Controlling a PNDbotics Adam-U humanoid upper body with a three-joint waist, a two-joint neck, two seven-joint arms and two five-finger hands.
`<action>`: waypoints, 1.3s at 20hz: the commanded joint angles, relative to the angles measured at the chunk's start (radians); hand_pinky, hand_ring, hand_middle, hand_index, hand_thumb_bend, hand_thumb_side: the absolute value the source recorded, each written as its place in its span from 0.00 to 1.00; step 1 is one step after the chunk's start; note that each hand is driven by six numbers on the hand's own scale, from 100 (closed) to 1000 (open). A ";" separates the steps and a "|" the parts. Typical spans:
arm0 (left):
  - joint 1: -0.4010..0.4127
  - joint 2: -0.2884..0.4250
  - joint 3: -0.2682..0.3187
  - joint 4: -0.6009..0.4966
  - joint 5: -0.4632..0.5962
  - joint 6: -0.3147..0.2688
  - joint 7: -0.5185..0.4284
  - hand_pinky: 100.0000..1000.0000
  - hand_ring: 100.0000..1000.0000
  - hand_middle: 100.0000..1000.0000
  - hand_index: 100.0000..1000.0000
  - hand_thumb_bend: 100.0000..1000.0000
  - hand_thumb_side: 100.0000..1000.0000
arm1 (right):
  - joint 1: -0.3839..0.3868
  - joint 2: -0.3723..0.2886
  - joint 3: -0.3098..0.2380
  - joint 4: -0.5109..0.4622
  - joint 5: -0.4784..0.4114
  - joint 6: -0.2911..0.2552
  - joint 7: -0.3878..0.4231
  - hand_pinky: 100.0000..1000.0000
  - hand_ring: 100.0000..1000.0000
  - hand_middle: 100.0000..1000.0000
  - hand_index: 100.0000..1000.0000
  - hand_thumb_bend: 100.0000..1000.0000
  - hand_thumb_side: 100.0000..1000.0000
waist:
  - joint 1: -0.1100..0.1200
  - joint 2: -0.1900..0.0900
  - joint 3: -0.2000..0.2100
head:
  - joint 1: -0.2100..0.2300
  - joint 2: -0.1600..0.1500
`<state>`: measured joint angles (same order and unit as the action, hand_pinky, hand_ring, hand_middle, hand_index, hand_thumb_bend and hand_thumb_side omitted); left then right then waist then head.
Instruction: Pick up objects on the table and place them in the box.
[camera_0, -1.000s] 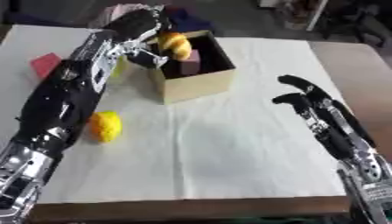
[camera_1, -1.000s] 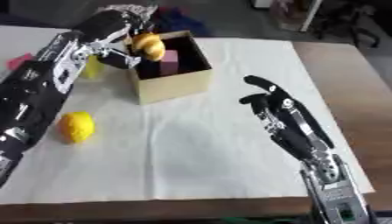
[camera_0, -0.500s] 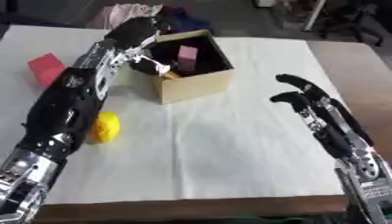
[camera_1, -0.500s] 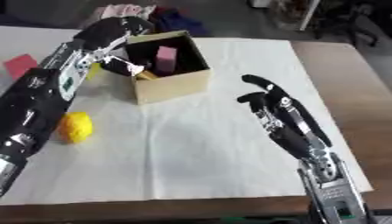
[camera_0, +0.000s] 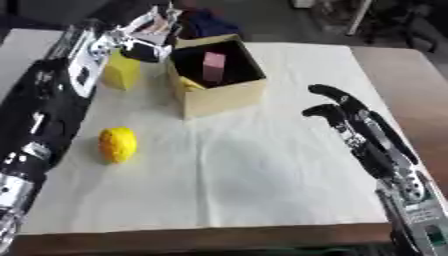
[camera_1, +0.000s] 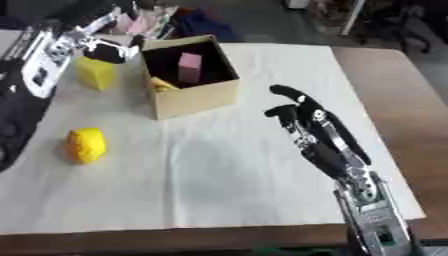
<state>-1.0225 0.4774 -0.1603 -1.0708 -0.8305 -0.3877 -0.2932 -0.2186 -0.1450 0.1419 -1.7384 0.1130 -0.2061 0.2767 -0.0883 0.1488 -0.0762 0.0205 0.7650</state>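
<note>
Here, one desk (camera_0: 398, 70) carries one white sheet (camera_0: 262, 165) and one open cardboard box (camera_0: 219, 95). Two hands show: the left hand (camera_0: 149, 35) hangs empty above the box's far left corner, fingers relaxed; the right hand (camera_0: 337, 107) idles right, fingers curved. Outside lie two yellow things: a block (camera_0: 121, 72) and a rounded lump (camera_0: 117, 144). Inside stand one pink block (camera_0: 213, 65) and one yellow piece (camera_0: 191, 84).

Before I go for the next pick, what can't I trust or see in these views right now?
- Left hand: blurred near the top edge in both views; fingers can't be read.
- Box floor: near wall hides it; only a pink block and a yellow bit show.
- Yellow block: partly behind the left arm.
- Right hand: palm faces away.
</note>
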 joint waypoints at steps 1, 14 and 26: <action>-0.015 0.104 0.016 -0.065 0.049 0.036 -0.065 0.77 0.68 0.79 0.91 0.10 0.09 | -0.004 -0.020 -0.013 -0.007 0.002 -0.001 -0.006 0.86 0.72 0.89 0.92 0.00 0.77 | 0.004 -0.008 0.002 | -0.015 0.005; 0.049 0.214 0.091 0.201 -0.143 0.103 -0.185 0.76 0.70 0.81 0.92 0.21 0.38 | 0.004 -0.027 -0.023 -0.001 0.005 0.000 -0.014 0.86 0.72 0.89 0.92 0.00 0.77 | 0.013 -0.016 0.019 | -0.034 0.004; 0.040 0.195 0.126 0.343 -0.304 0.106 -0.157 0.76 0.71 0.82 0.92 0.29 0.49 | 0.004 -0.024 -0.023 0.000 0.002 0.000 -0.011 0.86 0.72 0.89 0.92 0.00 0.78 | 0.014 -0.013 0.016 | -0.029 0.005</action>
<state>-0.9584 0.6516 -0.0457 -0.7225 -1.1230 -0.2823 -0.4560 -0.2061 -0.1543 0.1242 -1.7290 0.1153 -0.2057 0.2673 -0.0879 0.1485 -0.0597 -0.0105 0.7650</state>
